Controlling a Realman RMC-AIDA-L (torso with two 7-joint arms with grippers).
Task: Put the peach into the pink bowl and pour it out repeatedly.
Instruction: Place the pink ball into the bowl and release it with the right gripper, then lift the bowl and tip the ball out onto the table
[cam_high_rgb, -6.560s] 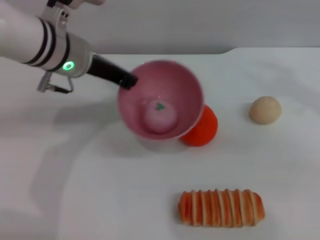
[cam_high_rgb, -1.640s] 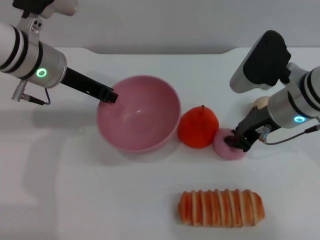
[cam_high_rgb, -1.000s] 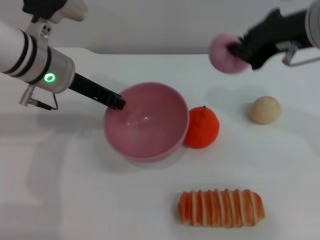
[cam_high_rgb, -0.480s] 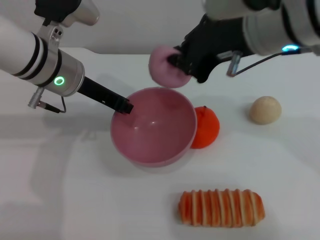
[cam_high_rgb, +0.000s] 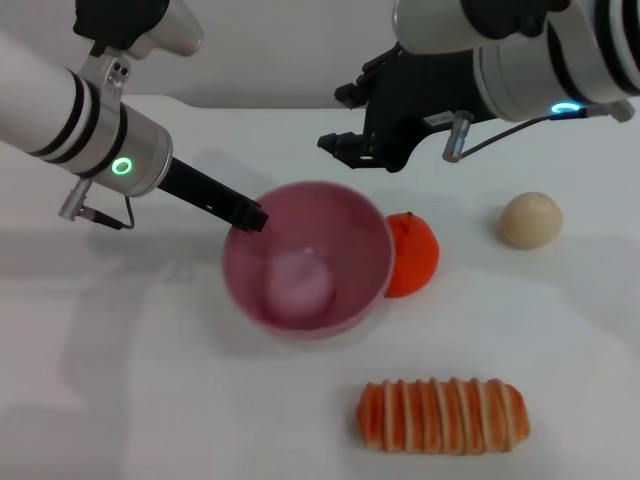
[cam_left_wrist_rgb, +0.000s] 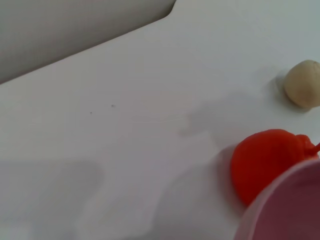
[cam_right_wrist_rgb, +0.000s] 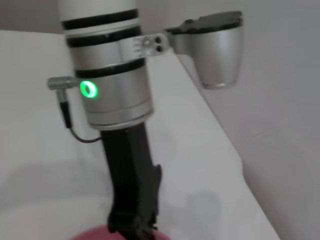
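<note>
The peach (cam_high_rgb: 297, 283) lies inside the bowl (cam_high_rgb: 306, 259), low on its floor, so by my reckoning the putting-in half of this round is done. What is left, as I judge it, is the pour: tipping the bowl so the peach rolls out onto the bench (cam_high_rgb: 200, 400), then fetching it again for the next round.

My left claw (cam_high_rgb: 250, 216) is clamped on the bowl's rim at the side nearest my left arm, and the bowl sits level. From the right wrist view I see that claw's dark fingers (cam_right_wrist_rgb: 135, 220) closed down onto the pink edge.

My right claw (cam_high_rgb: 345, 120) hangs above and behind the bowl, clear of it, its jaws spread apart with nothing between them.

An orange-red fruit (cam_high_rgb: 412, 253) touches the bowl's right side, a beige ball (cam_high_rgb: 530, 219) sits well off to the right, and a striped bread roll (cam_high_rgb: 443, 415) lies nearer me. I would pour away from these, so the peach has free bench to roll on.
</note>
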